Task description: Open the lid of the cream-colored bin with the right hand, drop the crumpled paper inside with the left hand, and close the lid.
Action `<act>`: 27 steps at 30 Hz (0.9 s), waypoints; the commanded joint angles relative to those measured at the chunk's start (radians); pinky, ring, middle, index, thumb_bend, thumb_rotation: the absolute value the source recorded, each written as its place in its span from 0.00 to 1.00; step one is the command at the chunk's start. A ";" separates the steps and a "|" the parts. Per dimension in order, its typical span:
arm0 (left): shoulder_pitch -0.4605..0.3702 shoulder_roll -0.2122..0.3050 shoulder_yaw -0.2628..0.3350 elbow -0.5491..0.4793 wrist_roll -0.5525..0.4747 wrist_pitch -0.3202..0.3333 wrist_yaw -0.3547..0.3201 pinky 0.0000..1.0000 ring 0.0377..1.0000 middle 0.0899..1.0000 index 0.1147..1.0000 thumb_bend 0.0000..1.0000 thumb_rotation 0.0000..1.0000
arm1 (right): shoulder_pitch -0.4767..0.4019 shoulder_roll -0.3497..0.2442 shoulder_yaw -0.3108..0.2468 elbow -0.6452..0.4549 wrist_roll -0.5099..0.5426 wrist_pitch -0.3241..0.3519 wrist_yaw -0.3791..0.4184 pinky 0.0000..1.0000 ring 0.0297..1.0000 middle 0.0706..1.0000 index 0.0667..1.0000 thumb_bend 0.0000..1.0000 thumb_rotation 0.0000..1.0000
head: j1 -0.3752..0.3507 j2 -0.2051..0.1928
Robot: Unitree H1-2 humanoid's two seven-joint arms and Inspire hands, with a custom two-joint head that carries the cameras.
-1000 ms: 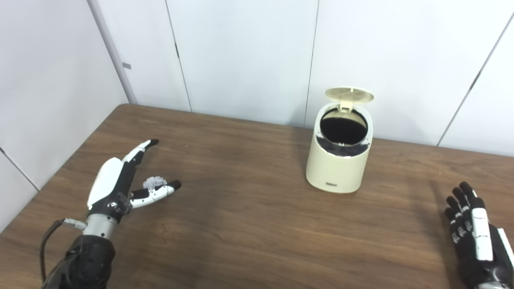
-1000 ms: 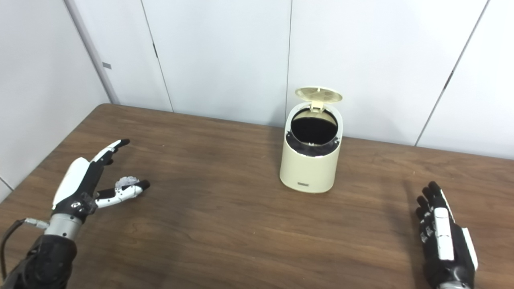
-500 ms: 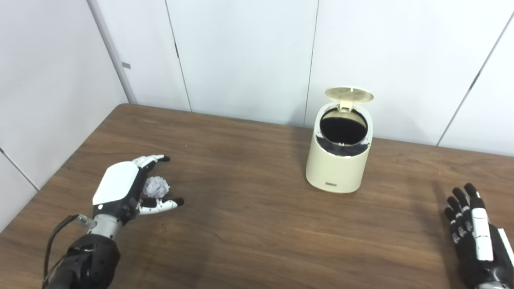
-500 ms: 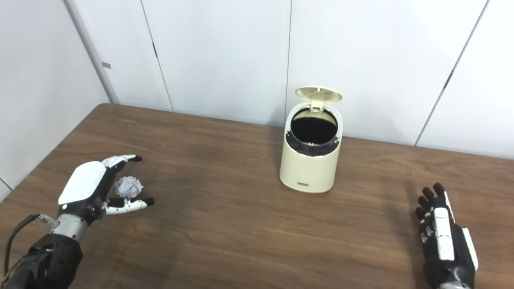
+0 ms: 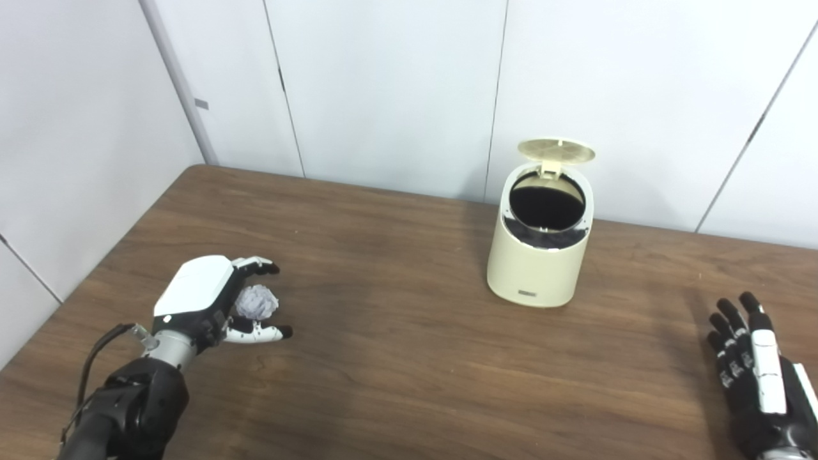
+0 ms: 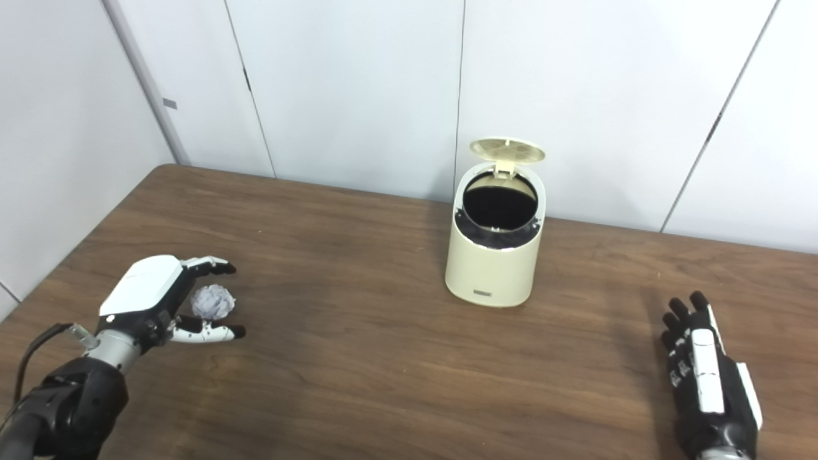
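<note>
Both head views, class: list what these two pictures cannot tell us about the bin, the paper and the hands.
1. Cream-colored bin: its inside is black in both views, so any contents are hidden.
2. Crumpled paper: the left hand curls round it; whether the fingers touch it is unclear.
3. Right hand: its wrist is cut off by the bottom edge.
4. Label on the bin front: too small to read.

My left hand: white back shell, black frame, white fingers with black tips, silver wrist, black forearm, loose black cable. My right hand: black fingers, white strips.
</note>
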 commanded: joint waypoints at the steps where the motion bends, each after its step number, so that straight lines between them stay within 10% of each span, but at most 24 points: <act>1: -0.038 0.033 0.010 -0.023 0.018 0.009 0.005 0.70 0.80 0.78 0.76 0.87 0.31 | -0.011 -0.003 -0.006 -0.041 0.008 -0.004 -0.002 1.00 0.97 0.95 0.99 0.54 0.80 | 0.001 0.001; 27: -0.066 0.090 -0.027 -0.006 0.098 0.043 -0.072 0.71 0.80 0.78 0.76 0.86 0.28 | -0.007 -0.012 -0.015 -0.044 0.015 0.008 -0.005 1.00 0.95 0.92 0.98 0.51 0.82 | 0.009 0.015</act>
